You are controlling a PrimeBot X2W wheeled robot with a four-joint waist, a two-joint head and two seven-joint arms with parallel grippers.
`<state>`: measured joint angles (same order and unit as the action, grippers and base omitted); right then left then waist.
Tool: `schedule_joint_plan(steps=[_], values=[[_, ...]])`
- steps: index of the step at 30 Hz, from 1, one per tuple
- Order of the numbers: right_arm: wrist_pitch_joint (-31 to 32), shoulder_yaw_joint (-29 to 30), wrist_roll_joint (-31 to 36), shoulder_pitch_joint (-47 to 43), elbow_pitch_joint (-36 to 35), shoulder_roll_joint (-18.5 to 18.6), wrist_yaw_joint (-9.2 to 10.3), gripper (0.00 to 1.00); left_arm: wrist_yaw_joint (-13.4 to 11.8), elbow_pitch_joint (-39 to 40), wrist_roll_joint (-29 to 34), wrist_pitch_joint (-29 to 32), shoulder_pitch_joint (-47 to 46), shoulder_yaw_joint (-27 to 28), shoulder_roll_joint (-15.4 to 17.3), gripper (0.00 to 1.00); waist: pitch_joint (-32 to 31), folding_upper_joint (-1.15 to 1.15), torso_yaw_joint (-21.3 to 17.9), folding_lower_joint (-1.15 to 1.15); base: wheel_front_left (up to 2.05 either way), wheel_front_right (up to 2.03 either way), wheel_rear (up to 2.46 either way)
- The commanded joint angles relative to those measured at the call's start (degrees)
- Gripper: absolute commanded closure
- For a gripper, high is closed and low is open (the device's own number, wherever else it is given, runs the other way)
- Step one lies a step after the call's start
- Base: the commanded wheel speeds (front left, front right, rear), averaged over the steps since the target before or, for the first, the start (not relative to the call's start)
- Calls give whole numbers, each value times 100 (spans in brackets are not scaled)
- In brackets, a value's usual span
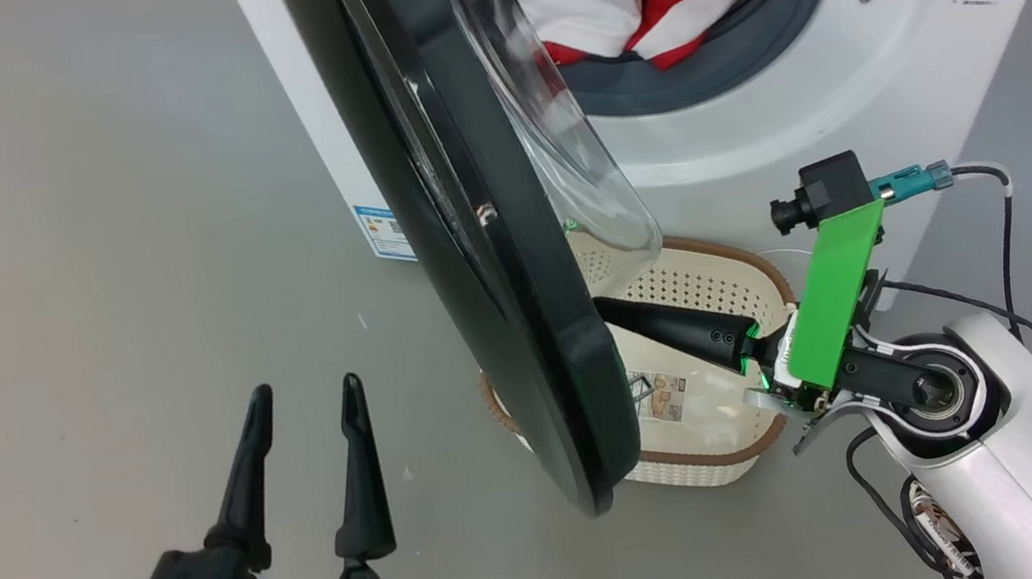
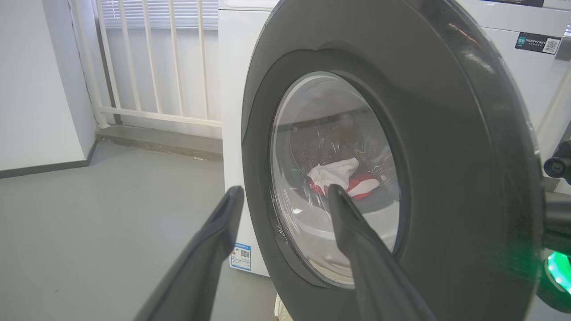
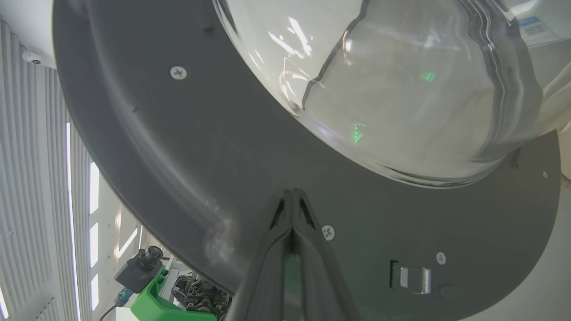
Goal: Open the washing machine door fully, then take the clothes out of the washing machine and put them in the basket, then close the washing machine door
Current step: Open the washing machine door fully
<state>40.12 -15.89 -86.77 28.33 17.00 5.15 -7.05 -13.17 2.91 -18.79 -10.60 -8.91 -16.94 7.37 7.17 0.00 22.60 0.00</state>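
**Front-loader station: items as found**

1. Washing machine. White front-loader, stood on the grey floor. Grey gasket exposed around the mouth. Small blue label low on its left side panel.

2. Washing machine door. Round, wide black rim, bulging clear glass bowl. Partly open, swung out from the front and seen nearly edge-on in the head view. Its lower rim hung over the left part of the basket.

3. Clothes. Red and white fabric, heaped inside the drum at the mouth, with the front folds lying on the gasket's lower lip.

4. Basket. Cream perforated plastic with a brown rim, on the floor at the foot of the machine, below the mouth. Sticker on its inner bottom; no garment seen in it.

5. Right claw. Fingers pressed together, nothing between them. Tips lay against the door's inner dark face just below the glass bowl, near a screw; the arm reached in over the basket.

6. Left claw. Fingers spread wide, empty. Held above the floor on the door's outer side, apart from it, pointing at the window.
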Motion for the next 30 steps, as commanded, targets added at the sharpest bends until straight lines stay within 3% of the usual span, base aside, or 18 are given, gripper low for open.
schedule_joint_plan(steps=[1,30], values=[[27,-136,-92,-22,-160,-141,-44,100,-41,167,-36,15,-11,189,110,0,-22,0,51,0,0,0,0],[-91,-610,-385,-46,-51,-221,-44,100,-21,140,-210,43,32,86,125,0,-127,0,575,0,0,0,0]])
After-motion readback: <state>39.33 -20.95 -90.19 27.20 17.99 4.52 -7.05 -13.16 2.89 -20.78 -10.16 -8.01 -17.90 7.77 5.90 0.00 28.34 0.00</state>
